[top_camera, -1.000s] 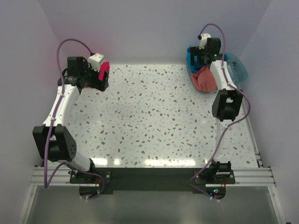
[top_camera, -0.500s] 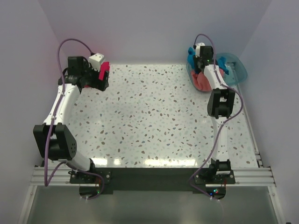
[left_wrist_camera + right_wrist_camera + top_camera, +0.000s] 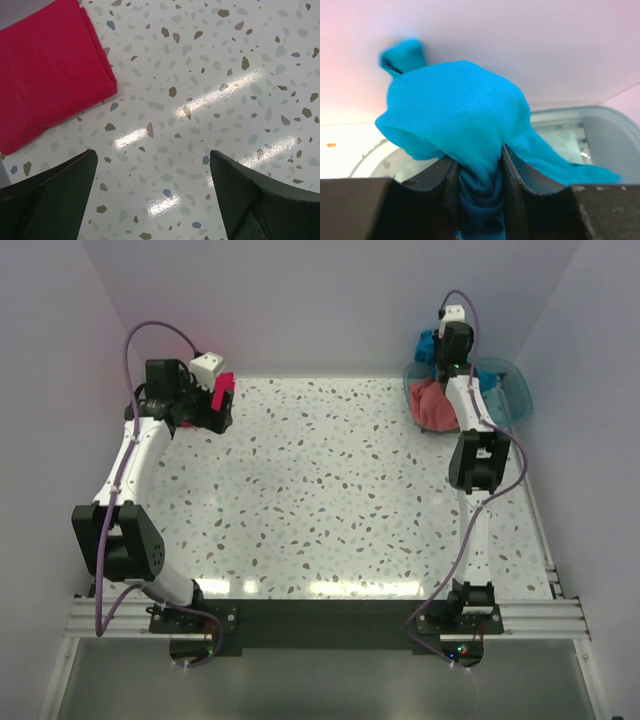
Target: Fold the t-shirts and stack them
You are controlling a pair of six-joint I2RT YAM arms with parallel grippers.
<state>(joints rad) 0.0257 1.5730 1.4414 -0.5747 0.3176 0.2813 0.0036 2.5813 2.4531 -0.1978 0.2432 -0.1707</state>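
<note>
Teal-blue t-shirt [image 3: 455, 110] hangs bunched above the far rim of the translucent teal tub [image 3: 515, 390], pinched by the right fingers [image 3: 530, 185]. In the right wrist view the two dark fingers press in on a thick fold of the cloth from both sides. The rest of it billows up over them, and one strip trails down toward the tub's inside. From overhead the right arm [image 3: 470, 455] reaches over the tub, with the blue bundle at its far end, part of it still hanging down into the tub.

Inside the tub sits the salmon-coral t-shirt [image 3: 435, 405], crumpled against the wall nearest the middle of the worktop [image 3: 320, 490].

The crimson-magenta t-shirt [image 3: 50, 65] lies well apart from the tub, at the opposite far corner of the speckled worktop. It is folded flat into a neat block with layered edges showing along one side.

The left fingers [image 3: 50, 195] are spread wide and hold nothing. They hover over bare worktop just beside that folded shirt, on its tub-facing side, without touching it.
</note>
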